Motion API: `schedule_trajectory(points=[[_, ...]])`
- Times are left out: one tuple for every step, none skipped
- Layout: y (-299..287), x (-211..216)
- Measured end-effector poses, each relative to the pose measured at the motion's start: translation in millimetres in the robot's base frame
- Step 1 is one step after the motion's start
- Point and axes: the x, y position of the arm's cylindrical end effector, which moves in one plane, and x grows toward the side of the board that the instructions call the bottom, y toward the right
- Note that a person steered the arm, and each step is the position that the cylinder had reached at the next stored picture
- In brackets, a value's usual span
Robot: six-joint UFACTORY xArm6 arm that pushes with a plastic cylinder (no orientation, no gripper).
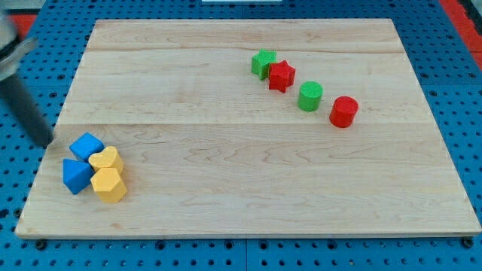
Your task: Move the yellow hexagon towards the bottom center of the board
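Note:
The yellow hexagon [110, 185] lies near the board's bottom left corner. It touches a second yellow block [107, 160] just above it and a blue block [76, 176] to its left. Another blue block [86, 145] sits at the top of this cluster. My tip [47, 143] is at the board's left edge, up and to the left of the cluster, a short gap from the upper blue block. The rod rises towards the view's top left.
A green block [263, 63], a red star [282, 76], a green cylinder [309, 97] and a red cylinder [343, 112] form a diagonal row at the upper right. The wooden board [248, 188] lies on a blue pegboard.

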Motion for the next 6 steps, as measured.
schedule_trajectory(points=[[1.1, 23.6], [26.9, 59.3], [54.9, 75.3], [127.1, 58.2], [188.7, 37.2], [223.6, 48.1]])
